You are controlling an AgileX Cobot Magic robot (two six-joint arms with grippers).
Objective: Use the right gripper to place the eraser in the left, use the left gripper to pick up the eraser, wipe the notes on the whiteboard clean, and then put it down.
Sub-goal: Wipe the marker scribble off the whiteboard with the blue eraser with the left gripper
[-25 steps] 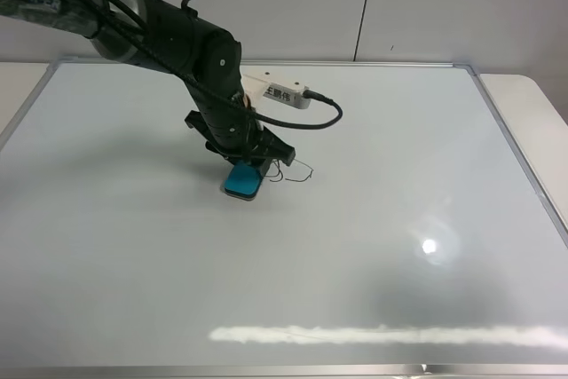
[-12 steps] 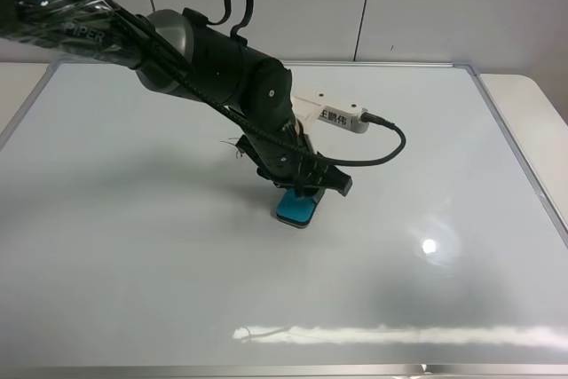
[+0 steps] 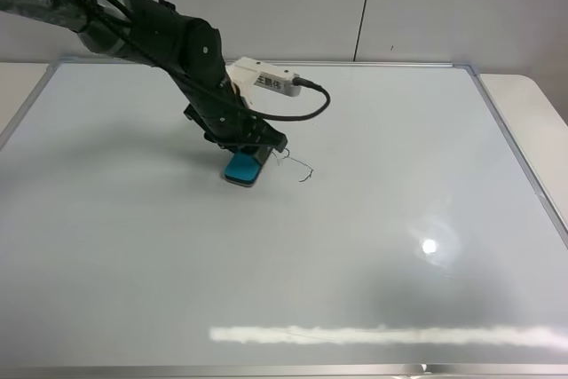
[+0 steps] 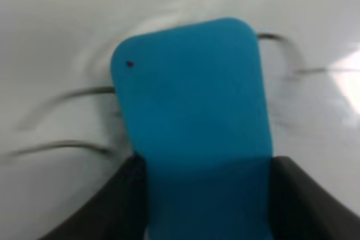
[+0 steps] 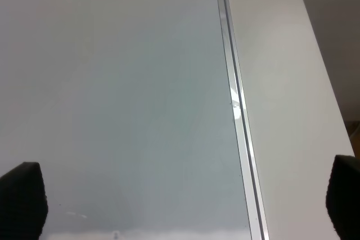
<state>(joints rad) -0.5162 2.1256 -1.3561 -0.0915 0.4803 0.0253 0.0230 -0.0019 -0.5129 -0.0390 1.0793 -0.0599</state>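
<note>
Wrist view alone shows right pincer point(image 5: 183, 198).

The eraser point(image 3: 240, 168) in the black left gripper point(image 3: 247, 153) is teal-blue; beside it, thin black looping notes point(image 3: 309, 171) mark the glossy white, silver-framed whiteboard point(image 3: 399, 184).

The teal-blue eraser point(image 3: 240, 169) lies flat on the glossy white, silver-framed whiteboard point(image 3: 399, 130), left of the frame's centre. The left end effector point(image 3: 248, 153) clamps its upper end. Thin black loops of the notes point(image 3: 300, 169) sit just right of it.
</note>
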